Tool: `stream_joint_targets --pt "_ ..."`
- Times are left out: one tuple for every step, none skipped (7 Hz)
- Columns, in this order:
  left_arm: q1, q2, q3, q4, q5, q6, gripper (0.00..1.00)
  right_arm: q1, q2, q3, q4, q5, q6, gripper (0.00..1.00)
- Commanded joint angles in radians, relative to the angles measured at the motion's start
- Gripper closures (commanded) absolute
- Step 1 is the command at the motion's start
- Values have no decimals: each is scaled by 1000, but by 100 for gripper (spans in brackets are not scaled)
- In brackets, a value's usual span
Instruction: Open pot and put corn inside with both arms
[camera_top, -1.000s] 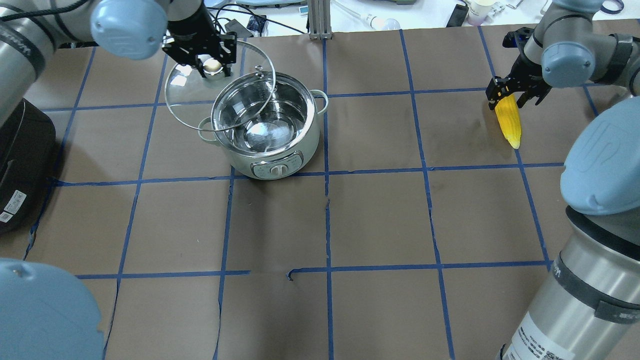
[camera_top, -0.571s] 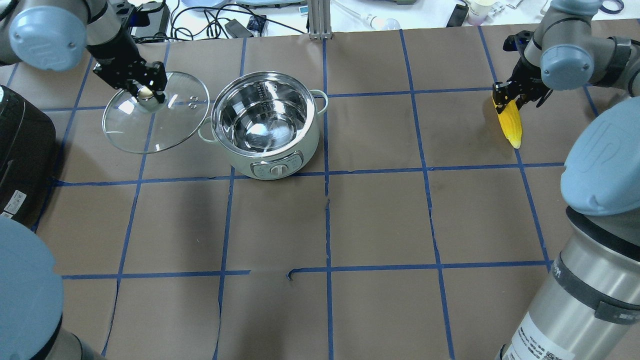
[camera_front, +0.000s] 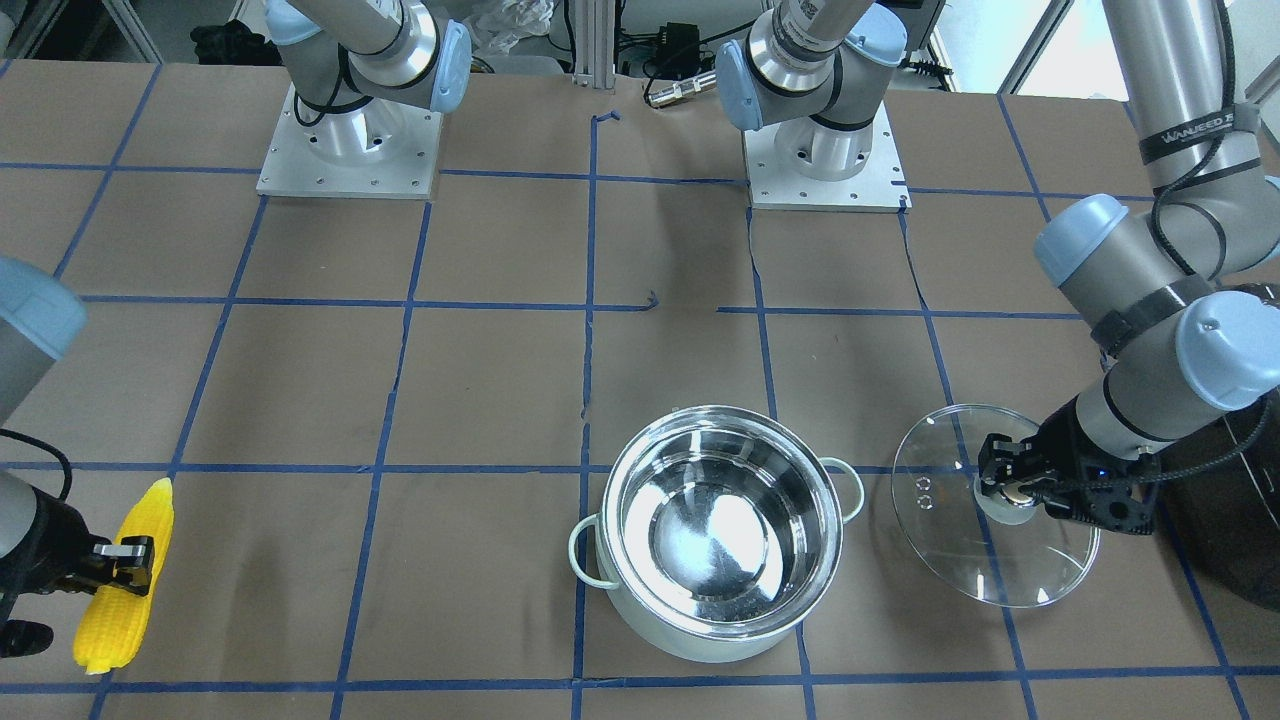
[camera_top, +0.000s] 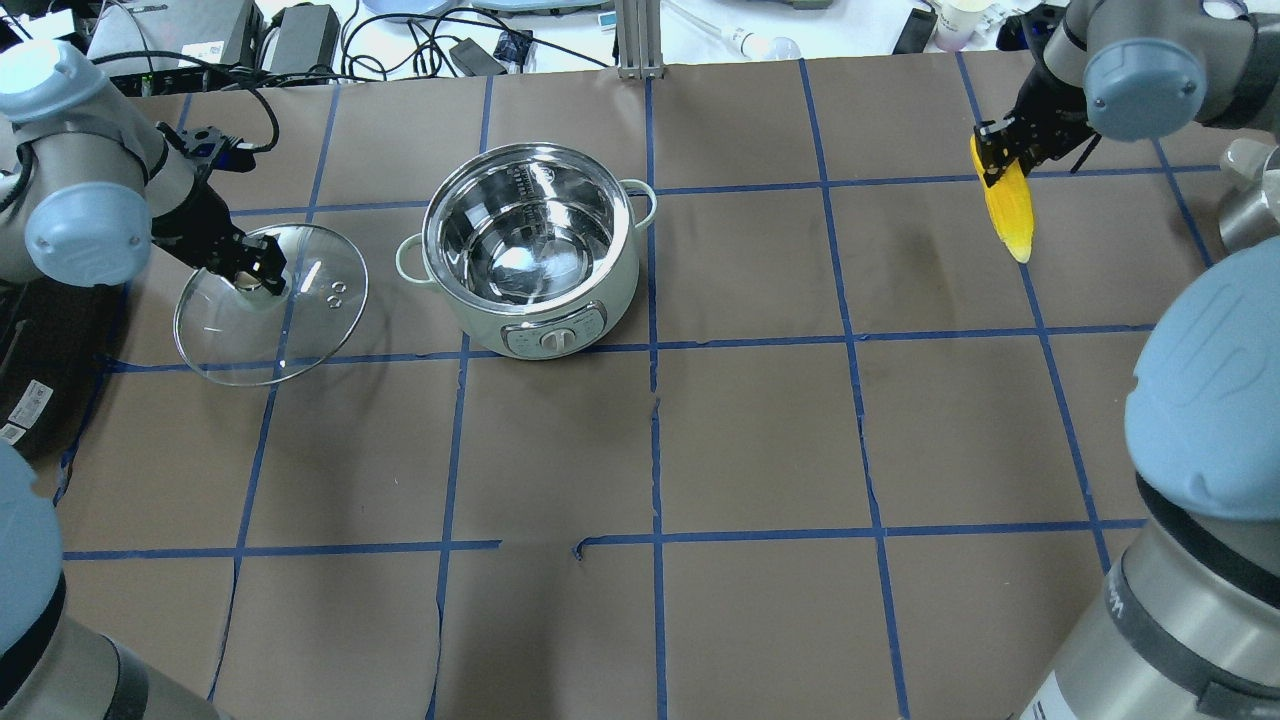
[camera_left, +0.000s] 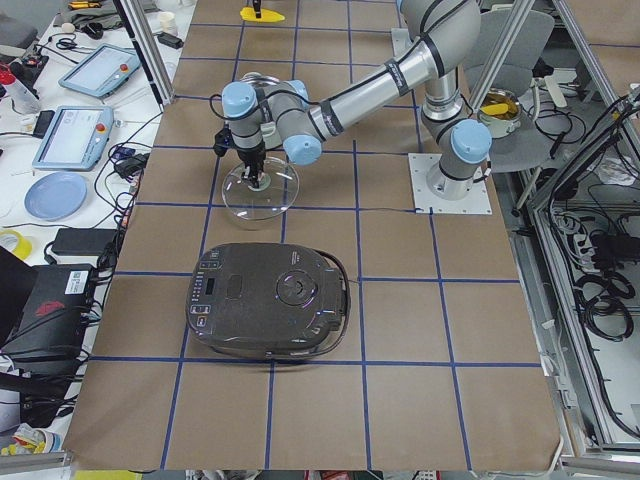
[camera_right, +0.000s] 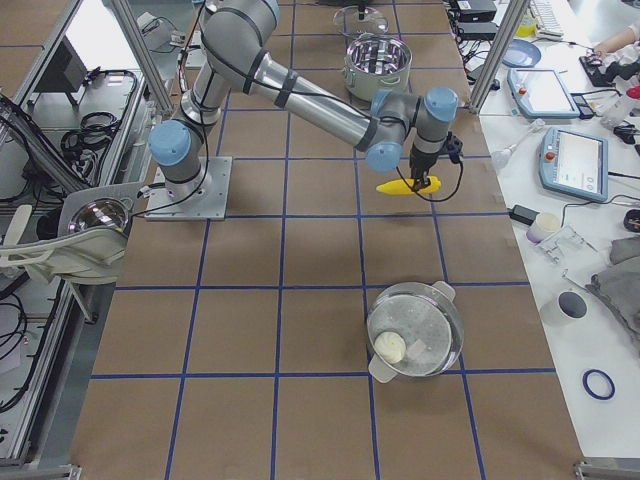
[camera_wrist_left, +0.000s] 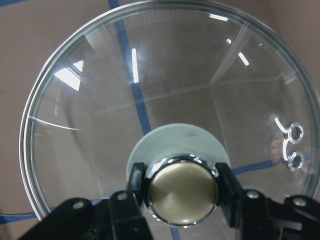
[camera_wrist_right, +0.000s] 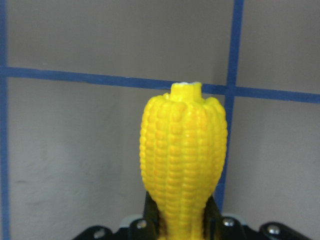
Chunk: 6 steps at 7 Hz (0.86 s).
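The pot (camera_top: 622, 278) stands open and empty at the table's left centre; it also shows in the front view (camera_front: 700, 640). My left gripper (camera_top: 258, 278) is shut on the knob of the clear glass lid (camera_top: 300, 330), held tilted to the left of the pot, apart from it. The left wrist view shows the fingers (camera_wrist_left: 226, 187) clamped on the knob over the lid (camera_wrist_left: 175, 80). My right gripper (camera_top: 1000, 160) is shut on the middle of the yellow corn (camera_top: 1010, 215) at the far right. The right wrist view shows the corn (camera_wrist_right: 182, 150) pointing away.
A large black appliance (camera_top: 45, 340) sits at the left edge, close behind the lid (camera_left: 262, 192). A second lidded pot (camera_right: 415, 330) stands at the table's right end. Cables and devices (camera_top: 300, 30) lie beyond the far edge.
My left gripper carried the lid from above the pot leftward and down beside it. My right gripper closed on the corn and moved it toward the far edge.
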Motion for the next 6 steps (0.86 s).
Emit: stream_joint_targets --pt "10 3 -108 111 -3 2 100 179 -63 -67 71 31 91 83" --pt "10 0 -111 113 -3 1 86 311 -80 -122 111 7 285 82" --pt "10 -3 -105 119 -3 7 1 417 -57 -211 151 11 449 82" --pt "7 3 -88 117 -1 7 0 496 -35 -269 192 20 603 82" --pt "-5 14 -49 76 6 4 0 569 -20 -302 190 31 683 82" --pt "-8 55 -9 -64 5 1 0 637 -3 -323 190 31 807 82"
